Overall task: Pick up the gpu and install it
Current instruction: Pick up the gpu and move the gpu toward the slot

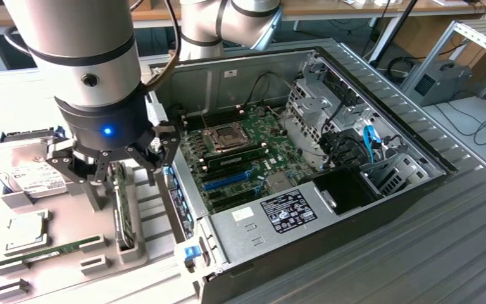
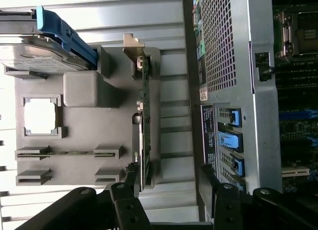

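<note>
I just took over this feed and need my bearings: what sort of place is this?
Probably a robotics lab bench set up for computer assembly: an open computer case lies on a ribbed metal table, and a grey tray beside it holds a hard drive.

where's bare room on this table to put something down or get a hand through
Free: the ribbed table on the exterior view's right of the computer case. Narrow strip between case and grey holder. Crowded: the holder carries hard drive, memory stick and gpu, with the open gripper over the gpu.
</note>
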Tool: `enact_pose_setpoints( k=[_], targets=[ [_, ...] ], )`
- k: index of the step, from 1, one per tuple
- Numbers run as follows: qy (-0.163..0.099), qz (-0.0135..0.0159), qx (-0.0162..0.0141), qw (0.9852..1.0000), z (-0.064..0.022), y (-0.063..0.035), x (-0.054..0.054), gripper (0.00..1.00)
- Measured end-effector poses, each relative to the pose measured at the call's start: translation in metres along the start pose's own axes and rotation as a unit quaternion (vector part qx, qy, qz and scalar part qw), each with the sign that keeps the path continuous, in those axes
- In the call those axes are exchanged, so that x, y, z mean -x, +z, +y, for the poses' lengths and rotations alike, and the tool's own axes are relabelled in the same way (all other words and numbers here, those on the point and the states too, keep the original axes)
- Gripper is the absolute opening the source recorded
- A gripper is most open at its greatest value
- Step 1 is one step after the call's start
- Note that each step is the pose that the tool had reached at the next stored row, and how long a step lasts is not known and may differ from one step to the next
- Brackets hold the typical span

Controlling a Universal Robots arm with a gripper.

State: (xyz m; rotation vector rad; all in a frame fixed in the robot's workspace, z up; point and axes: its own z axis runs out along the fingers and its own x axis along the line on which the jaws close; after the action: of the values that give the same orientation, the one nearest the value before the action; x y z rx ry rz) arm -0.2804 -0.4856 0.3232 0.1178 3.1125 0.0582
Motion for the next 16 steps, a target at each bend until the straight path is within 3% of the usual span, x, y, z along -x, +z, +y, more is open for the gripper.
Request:
enact_pose_setpoints(
  k=[16],
  targets=[
    [0.000, 0.0000, 0.0000, 1.0000, -0.0007, 0.0129, -0.007, 0.60]
  ],
)
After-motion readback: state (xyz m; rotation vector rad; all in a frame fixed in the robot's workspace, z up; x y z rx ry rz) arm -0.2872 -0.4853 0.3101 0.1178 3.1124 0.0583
